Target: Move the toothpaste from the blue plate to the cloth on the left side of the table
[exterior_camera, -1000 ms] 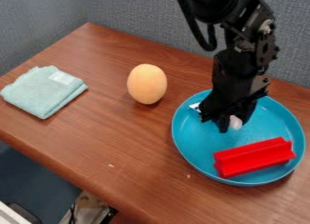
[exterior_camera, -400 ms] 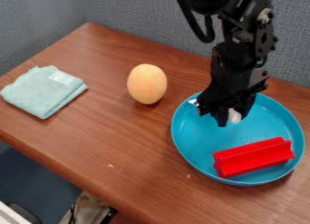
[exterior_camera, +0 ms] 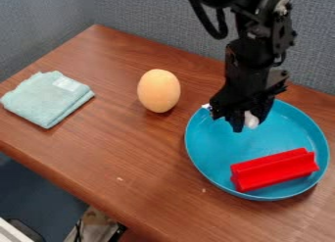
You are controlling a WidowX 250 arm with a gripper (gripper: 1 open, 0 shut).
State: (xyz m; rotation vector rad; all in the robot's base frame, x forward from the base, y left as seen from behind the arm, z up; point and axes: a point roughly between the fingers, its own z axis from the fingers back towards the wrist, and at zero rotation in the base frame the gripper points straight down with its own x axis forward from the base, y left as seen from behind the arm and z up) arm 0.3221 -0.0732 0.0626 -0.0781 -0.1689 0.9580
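The blue plate (exterior_camera: pixel 207 156) sits at the right of the table (exterior_camera: pixel 112 148). My gripper (exterior_camera: pixel 246 119) points straight down over the plate's far left part. A small white piece of the toothpaste (exterior_camera: pixel 249 124) shows between the dark fingers, which are shut on it. It hangs just above the plate's floor, and most of the tube is hidden by the fingers. The cloth (exterior_camera: pixel 46 97), a folded teal square, lies flat near the table's left edge, far from the gripper.
A red rectangular block (exterior_camera: pixel 275 169) lies in the plate's near right part. An orange egg-shaped object (exterior_camera: pixel 159 90) stands on the wood between plate and cloth. The table's front edge runs diagonally below, with floor beyond it.
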